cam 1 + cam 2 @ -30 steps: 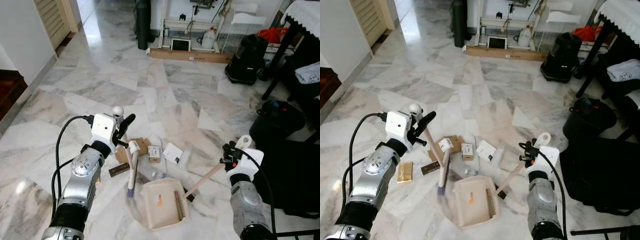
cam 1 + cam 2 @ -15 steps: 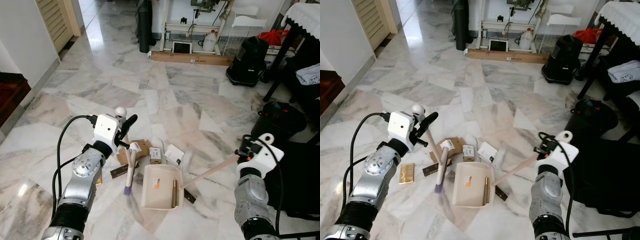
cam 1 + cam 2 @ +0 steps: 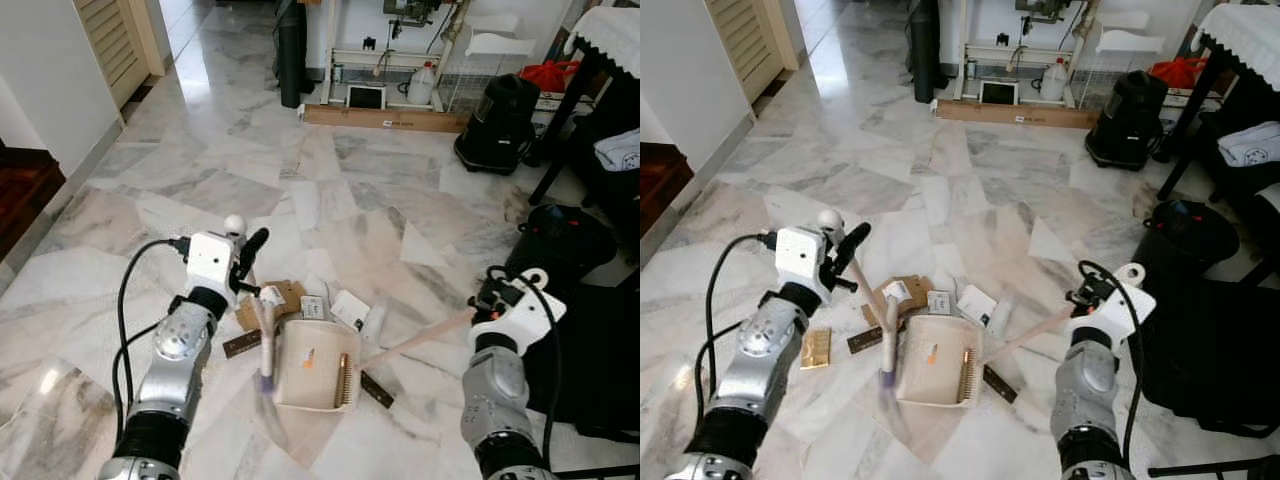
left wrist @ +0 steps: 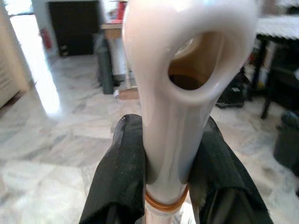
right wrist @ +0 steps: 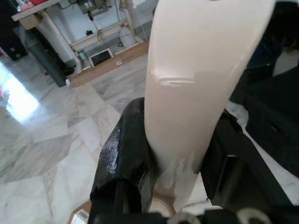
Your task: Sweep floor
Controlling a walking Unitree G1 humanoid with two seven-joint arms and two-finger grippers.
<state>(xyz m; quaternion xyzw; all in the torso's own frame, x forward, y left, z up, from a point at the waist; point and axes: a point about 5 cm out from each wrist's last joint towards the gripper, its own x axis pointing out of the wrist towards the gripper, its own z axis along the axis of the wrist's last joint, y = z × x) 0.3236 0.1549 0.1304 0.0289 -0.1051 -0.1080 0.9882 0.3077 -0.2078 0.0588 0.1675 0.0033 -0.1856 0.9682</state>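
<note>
My left gripper [image 3: 244,262] is shut on the pale handle of a small brush [image 3: 264,335]. The brush slants down to purple bristles on the marble floor. In the left wrist view both black fingers [image 4: 122,173] clamp that looped handle [image 4: 174,100]. My right gripper [image 3: 492,300] is shut on the long handle of a cream dustpan [image 3: 310,366]. The dustpan lies flat on the floor just right of the brush. Litter lies at the pan's far edge: brown cardboard [image 3: 286,294], a small white box [image 3: 312,307] and a white card [image 3: 348,308].
A dark strip [image 3: 240,343], a gold packet [image 3: 816,347] and another dark strip [image 3: 377,390] lie around the pan. A black bin [image 3: 565,240] and dark furniture crowd the right. A black vacuum [image 3: 497,125] and long cardboard box [image 3: 385,117] stand at the back, a wooden step [image 3: 20,190] at left.
The dustpan has turned and slid away from me, up against the litter beside the brush. My right gripper rose with its handle. The brush has hardly moved; the view shifted slightly.
</note>
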